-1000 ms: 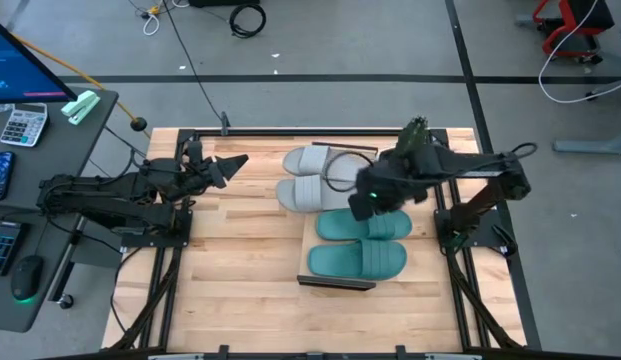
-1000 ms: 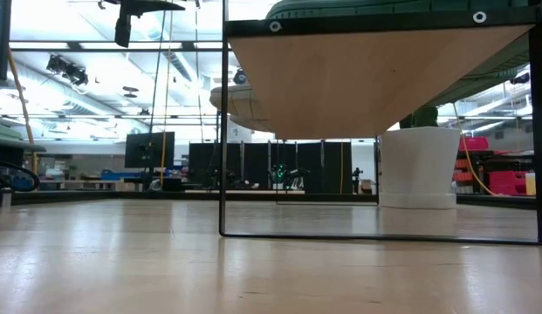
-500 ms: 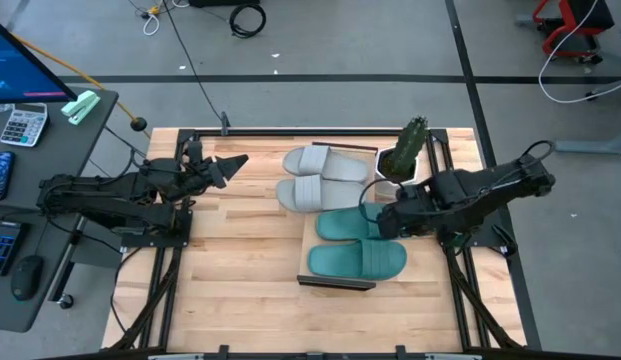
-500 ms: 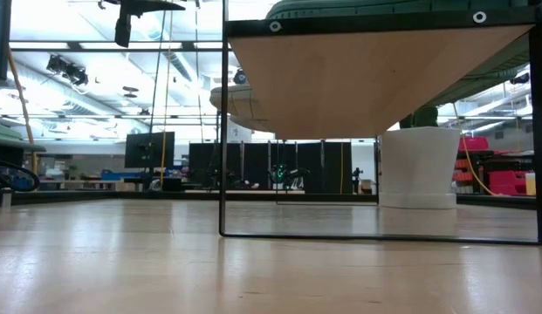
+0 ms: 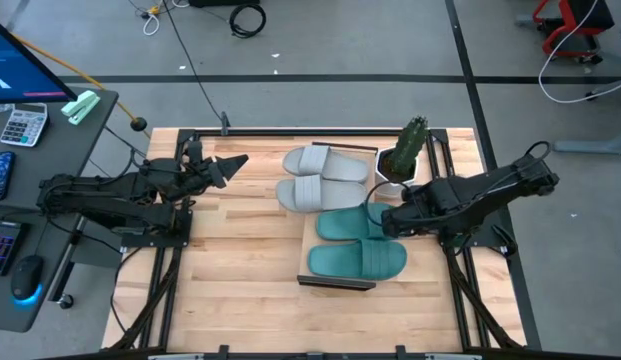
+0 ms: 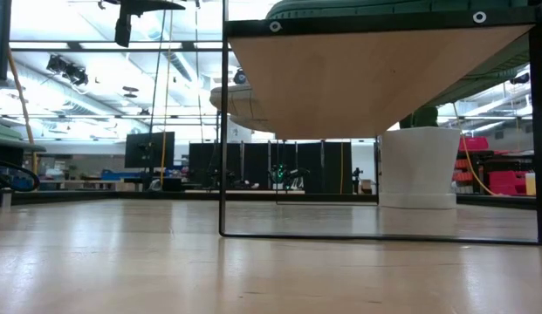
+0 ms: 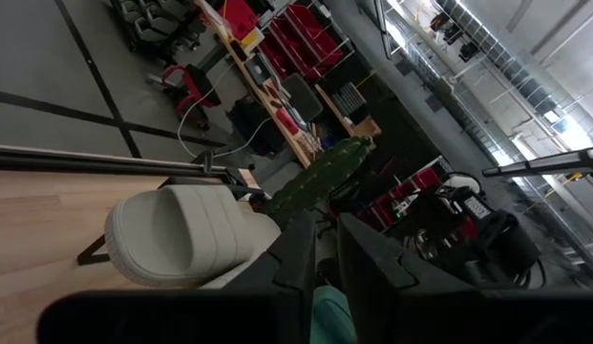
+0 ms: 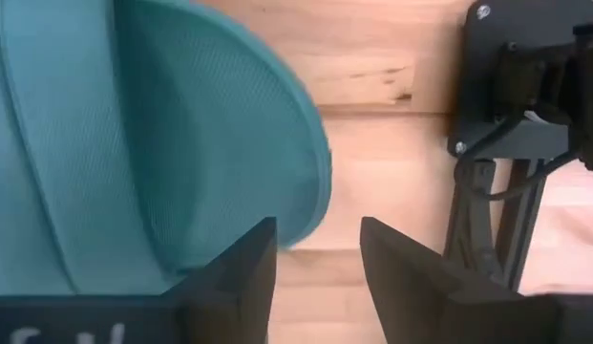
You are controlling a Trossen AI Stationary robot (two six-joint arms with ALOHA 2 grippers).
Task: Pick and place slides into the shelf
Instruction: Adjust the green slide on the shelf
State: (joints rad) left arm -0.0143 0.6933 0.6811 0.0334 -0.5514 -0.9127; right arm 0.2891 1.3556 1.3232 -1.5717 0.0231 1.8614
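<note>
All four slides sit on the shelf [image 5: 306, 243] at the middle of the counter [image 5: 240, 250]: two grey slides [image 5: 320, 177] side by side on the far half, two teal slides [image 5: 358, 243] side by side on the near half, soles down, lying crosswise to the board. The grey pair and teal pair are just beside each other, the near grey one touching or almost touching the far teal one.

My right hand [image 5: 390, 222] is low at the right end of the far teal slide, just off its rounded tip; in the right wrist view the fingers [image 8: 241, 277] are narrowly apart with nothing between them, the teal slide's [image 8: 153, 143] edge right ahead over bare wood. My left hand [image 5: 232, 163] waits over the left side of the counter, pointing toward the grey slides, fingers [image 7: 301, 258] nearly closed, holding nothing.

A potted cactus [image 5: 408, 148] in a white pot stands just beside the shelf's far right corner
</note>
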